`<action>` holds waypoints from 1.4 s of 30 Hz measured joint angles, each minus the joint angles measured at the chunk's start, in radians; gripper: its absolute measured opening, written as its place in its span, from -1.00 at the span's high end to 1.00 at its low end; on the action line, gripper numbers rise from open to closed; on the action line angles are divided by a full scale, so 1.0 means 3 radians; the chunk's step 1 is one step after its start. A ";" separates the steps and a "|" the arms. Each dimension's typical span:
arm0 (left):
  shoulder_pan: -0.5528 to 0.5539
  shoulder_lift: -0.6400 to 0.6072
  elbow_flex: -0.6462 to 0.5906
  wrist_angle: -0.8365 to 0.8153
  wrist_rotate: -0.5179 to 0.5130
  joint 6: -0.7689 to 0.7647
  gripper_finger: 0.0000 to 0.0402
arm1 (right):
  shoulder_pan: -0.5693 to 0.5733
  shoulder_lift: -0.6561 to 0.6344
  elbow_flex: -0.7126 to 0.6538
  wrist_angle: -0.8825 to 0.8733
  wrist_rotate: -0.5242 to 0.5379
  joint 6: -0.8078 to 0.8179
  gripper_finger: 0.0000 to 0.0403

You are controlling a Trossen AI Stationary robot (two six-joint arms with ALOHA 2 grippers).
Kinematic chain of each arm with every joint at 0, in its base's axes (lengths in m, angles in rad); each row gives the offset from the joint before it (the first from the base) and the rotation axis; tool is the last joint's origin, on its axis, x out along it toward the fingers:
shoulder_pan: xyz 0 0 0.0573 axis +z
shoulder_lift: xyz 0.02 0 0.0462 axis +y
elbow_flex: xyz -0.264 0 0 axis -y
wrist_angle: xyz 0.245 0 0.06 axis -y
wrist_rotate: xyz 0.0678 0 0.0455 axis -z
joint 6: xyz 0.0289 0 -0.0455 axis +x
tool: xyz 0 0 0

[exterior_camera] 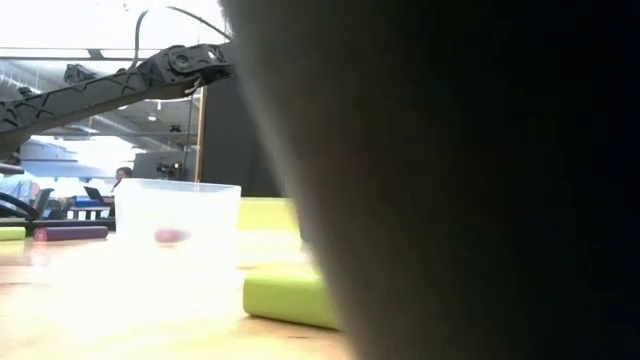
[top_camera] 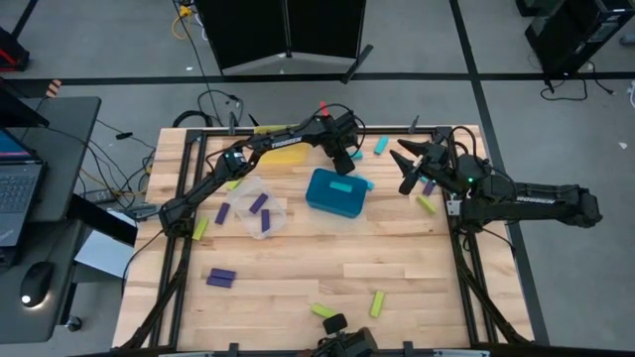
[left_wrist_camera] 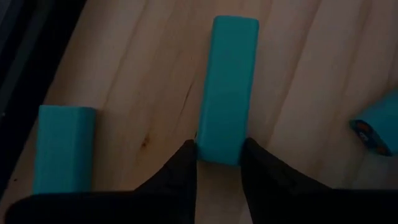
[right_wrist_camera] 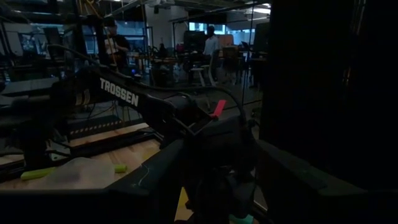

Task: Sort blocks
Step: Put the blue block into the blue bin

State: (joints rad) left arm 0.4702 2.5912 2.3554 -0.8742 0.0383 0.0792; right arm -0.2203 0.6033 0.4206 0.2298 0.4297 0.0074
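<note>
The left end effector [left_wrist_camera: 219, 163] sits at the far edge of the worktop [top_camera: 298, 268], its two fingers [left_wrist_camera: 185, 163] closed against the near end of a cyan block [left_wrist_camera: 227, 87] that lies flat on the wood. The grasp looks to be at one end rather than at the middle, so the block could swing or slip when raised; a straight, slow lift would suit it, keeping clear of the second cyan block [left_wrist_camera: 64, 148] lying just beside it and parallel. The likely goal is the teal bin [top_camera: 335, 192], which stands near that arm and already seems to hold a cyan piece, so the carry should be short and the block let go low over the opening. The right end effector [top_camera: 411, 164] hovers over the right side of the worktop with its fingers spread and nothing in them, near a purple block [top_camera: 429, 186] and a yellow-green block [top_camera: 426, 204]; it should keep out of the left arm's path to the bin. Most of the sorting is not yet done: purple blocks lie in and beside the clear bin [top_camera: 260, 212], two more purple blocks lie toward the front left, and yellow-green blocks [top_camera: 377, 303] are scattered near the front edge. The worktop is pale wooden planking in a dark metal frame. Around it is grey floor with cables, a desk with a laptop [top_camera: 15, 193] and mouse [top_camera: 35, 284] to the left, and in the room behind, people at distant workstations.
</note>
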 joint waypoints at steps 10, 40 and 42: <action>0.0001 0.0000 0.0000 -0.0007 0.0011 0.0006 0.50 | 0.0000 0.0000 0.0000 0.0000 0.0000 0.0000 0.00; -0.0188 -0.0706 0.0001 -0.0152 0.0054 0.0478 0.51 | -0.0042 0.0000 0.0001 0.0004 -0.0001 -0.0006 0.00; -0.0251 -0.0809 0.0004 -0.0264 0.0082 0.0550 0.51 | -0.0044 0.0000 0.0001 0.0006 -0.0001 -0.0011 0.00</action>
State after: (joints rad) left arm 0.3947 2.3486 2.3565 -0.9535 0.0630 0.2442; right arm -0.2336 0.6033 0.4210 0.2317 0.4296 0.0040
